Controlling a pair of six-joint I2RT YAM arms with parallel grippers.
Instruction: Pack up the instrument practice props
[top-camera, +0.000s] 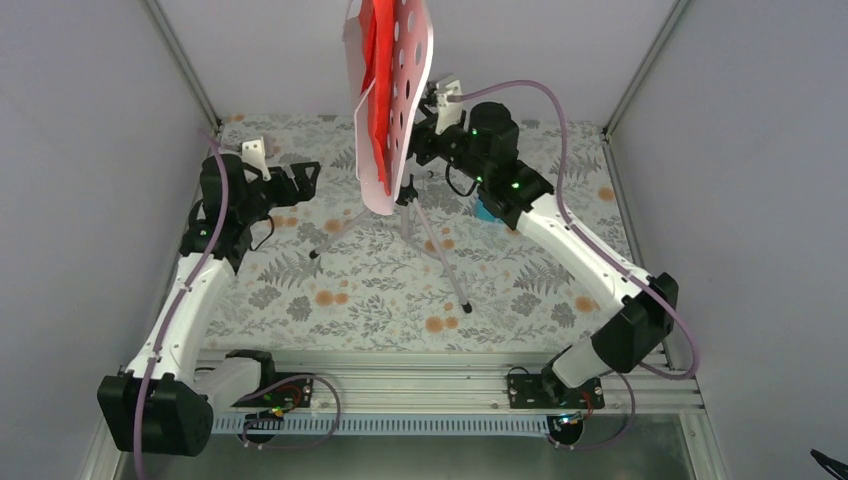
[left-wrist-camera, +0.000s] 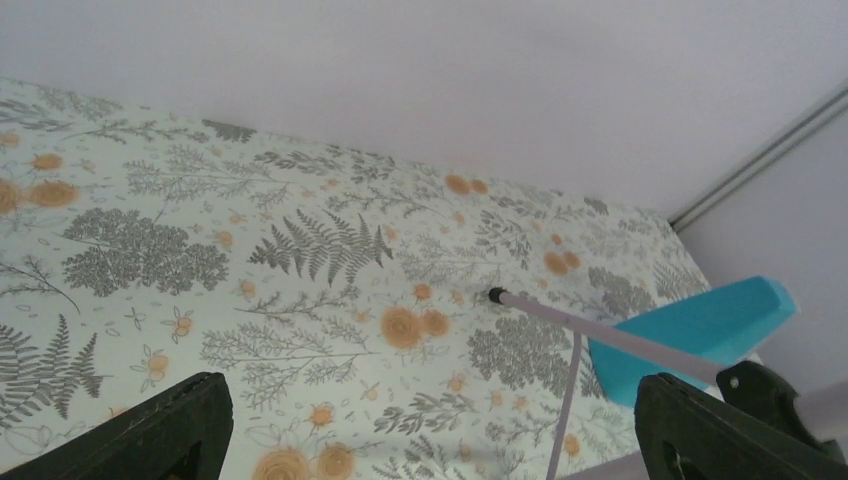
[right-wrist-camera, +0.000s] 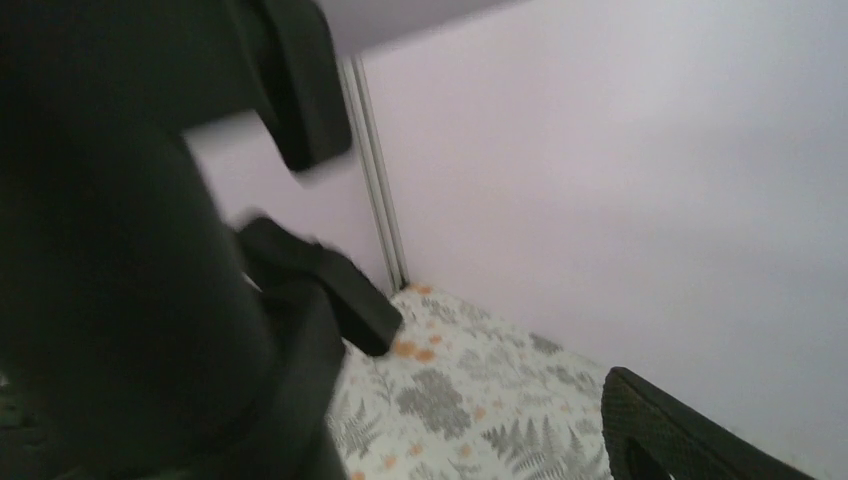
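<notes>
Worktop (top-camera: 350, 290): covered with a flowery cloth, and everything is stood on it.
Music stand (top-camera: 390, 185): stood upright on three spread legs near the middle, closer to the far edge, so nothing is folded yet.
Red sheets (top-camera: 378, 90): leaned on the stand's desk, probably to be lifted off first.
Metronome (left-wrist-camera: 700, 325): set toward the far right corner, half hidden by the right arm (top-camera: 580, 250).
Left fingers (left-wrist-camera: 140, 430): spread wide near the far left corner, nothing held.
Right fingers (right-wrist-camera: 690, 435): seen close behind the desk. Not pinching yet.
</notes>
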